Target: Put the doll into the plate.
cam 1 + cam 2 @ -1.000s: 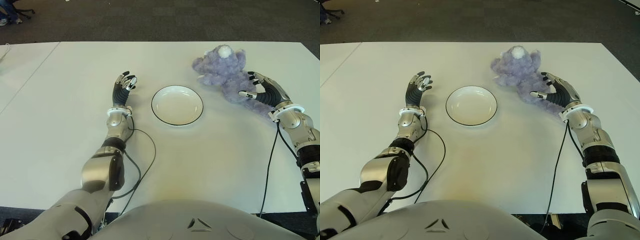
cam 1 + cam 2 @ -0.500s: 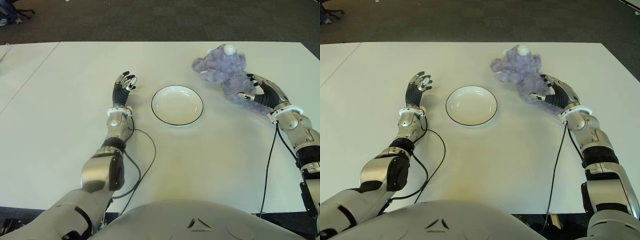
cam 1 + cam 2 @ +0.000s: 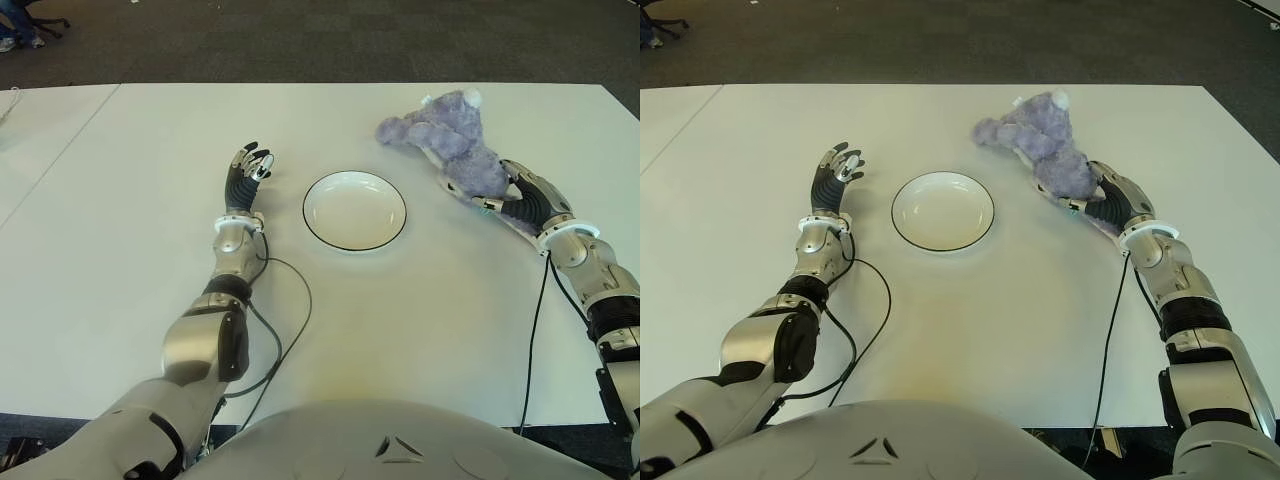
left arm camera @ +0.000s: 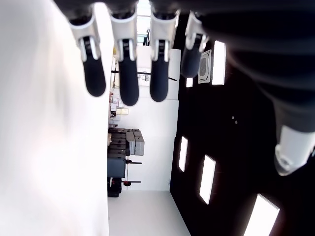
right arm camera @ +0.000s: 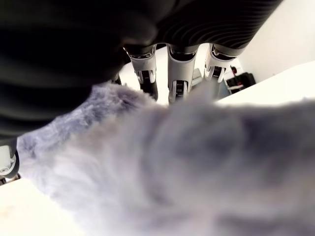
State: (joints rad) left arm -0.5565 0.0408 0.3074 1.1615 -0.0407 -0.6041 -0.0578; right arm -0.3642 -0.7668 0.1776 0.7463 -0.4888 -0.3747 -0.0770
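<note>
So, L to R: left hand [image 3: 249, 170] idle w/ fingers spread, left of the empty plate [image 3: 355, 210] on the white counter [image 3: 420, 300]. Purple doll [image 3: 450, 145] right of plate, its near end between the right hand's open fingers.

We see a lilac-grey plush doll [image 3: 447, 142] with a seemingly white tuft, white black-rimmed plate [image 3: 355, 211], white table [image 3: 130, 200].

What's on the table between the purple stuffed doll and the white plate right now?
Nothing: in both eye views only bare white table separates the doll, touched by the right hand, from the plate.
</note>
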